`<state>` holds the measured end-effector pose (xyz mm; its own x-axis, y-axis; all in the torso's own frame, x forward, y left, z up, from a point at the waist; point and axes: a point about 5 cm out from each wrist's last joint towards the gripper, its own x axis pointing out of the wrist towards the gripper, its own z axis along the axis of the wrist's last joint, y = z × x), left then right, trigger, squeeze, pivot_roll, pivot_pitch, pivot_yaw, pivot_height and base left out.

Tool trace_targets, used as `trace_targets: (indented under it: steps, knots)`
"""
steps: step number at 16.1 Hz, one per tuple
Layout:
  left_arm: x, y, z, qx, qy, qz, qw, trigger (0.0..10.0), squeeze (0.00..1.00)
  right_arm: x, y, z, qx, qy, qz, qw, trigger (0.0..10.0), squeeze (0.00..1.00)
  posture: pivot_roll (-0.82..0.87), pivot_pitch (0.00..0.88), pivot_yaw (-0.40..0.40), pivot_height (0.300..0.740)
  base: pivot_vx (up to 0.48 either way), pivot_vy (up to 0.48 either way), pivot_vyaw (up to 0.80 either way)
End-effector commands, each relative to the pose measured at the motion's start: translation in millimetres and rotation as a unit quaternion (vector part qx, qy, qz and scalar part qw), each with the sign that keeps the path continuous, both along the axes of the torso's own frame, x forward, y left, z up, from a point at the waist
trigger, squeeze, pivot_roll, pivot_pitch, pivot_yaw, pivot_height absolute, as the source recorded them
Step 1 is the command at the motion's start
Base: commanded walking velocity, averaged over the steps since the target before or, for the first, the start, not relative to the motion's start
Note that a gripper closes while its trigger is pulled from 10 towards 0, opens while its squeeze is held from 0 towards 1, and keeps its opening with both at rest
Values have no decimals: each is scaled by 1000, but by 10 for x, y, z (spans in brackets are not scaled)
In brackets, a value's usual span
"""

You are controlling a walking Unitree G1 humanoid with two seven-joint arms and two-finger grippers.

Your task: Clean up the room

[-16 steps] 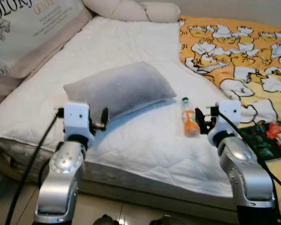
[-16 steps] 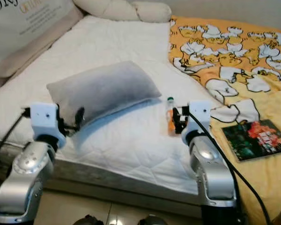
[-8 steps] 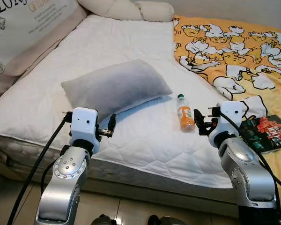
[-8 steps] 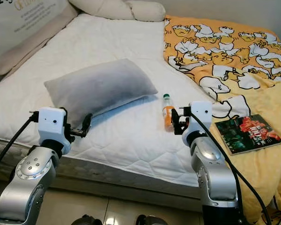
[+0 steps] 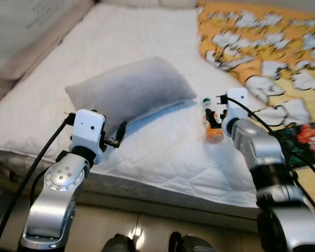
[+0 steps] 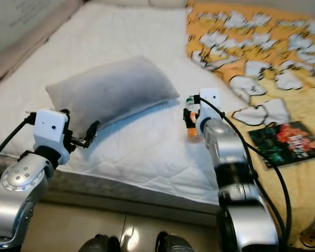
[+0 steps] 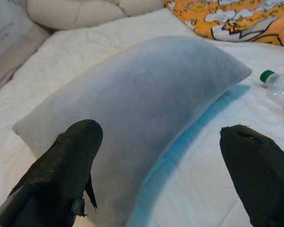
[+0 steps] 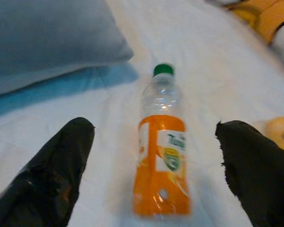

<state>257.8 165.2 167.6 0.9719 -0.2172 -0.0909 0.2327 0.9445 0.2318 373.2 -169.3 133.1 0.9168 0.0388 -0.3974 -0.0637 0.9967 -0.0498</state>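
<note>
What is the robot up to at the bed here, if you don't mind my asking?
The robot stands at the edge of the bed. Its right claw is open, one finger on either side of an orange bottle lying on the white mattress, not yet gripped. The left claw is open too, pointed at the grey pillow without touching it. A magazine lies on the yellow blanket to the right.

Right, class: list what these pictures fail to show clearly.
- Bottle: label wording blurred in the right wrist view; the right pincer covers part of it in the eye views.
- Magazine: cover print too blurred to read.
- Grey pillow: near end cut off in the left wrist view.
</note>
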Motion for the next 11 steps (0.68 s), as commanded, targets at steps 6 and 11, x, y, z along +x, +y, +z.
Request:
trace_targets:
  steps: [6,11]
  knots:
    - [-56,1,153,-6,3,-42,999,10000,1000,153,-230,-29,-27,20,-8,999,10000,1000,19,324,-19,740,0,0,0]
    - [-124,-128,309,24,7,-143,989,10000,969,174,-258,-32,-23,19,13,999,10000,1000,53,376,0,740,0,0,0]
